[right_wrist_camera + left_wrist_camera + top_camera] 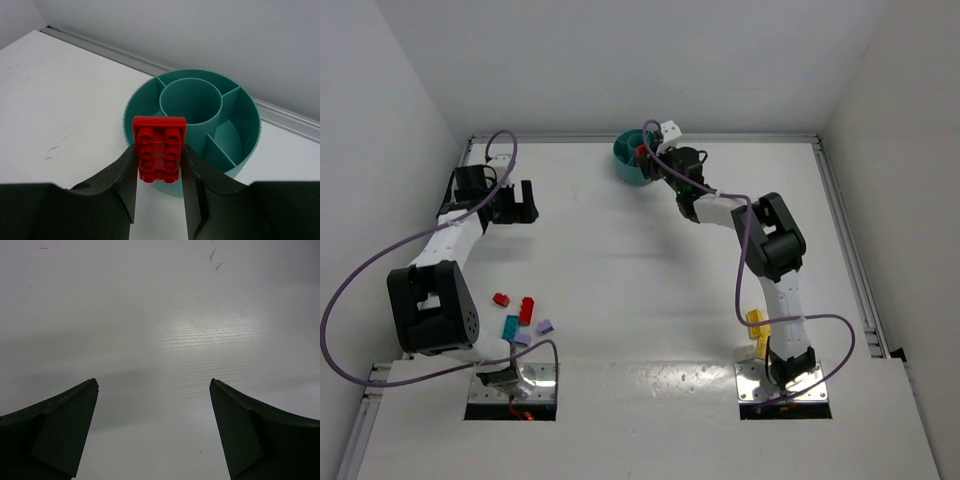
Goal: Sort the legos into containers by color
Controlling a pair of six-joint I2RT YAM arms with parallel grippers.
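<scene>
The right gripper [159, 152] clamps a red brick [159, 132], the teal bowl [247, 107] just beyond its fingertips. The left gripper [154, 384] gapes wide above the table [165, 315].

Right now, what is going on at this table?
The right gripper holds a red lego between its fingers at the rim of the teal bowl, whose visible compartments look empty. The left gripper is open above the table, holding nothing. Red, teal and purple loose legos lie near the left arm's base, yellow legos by the right one.
</scene>
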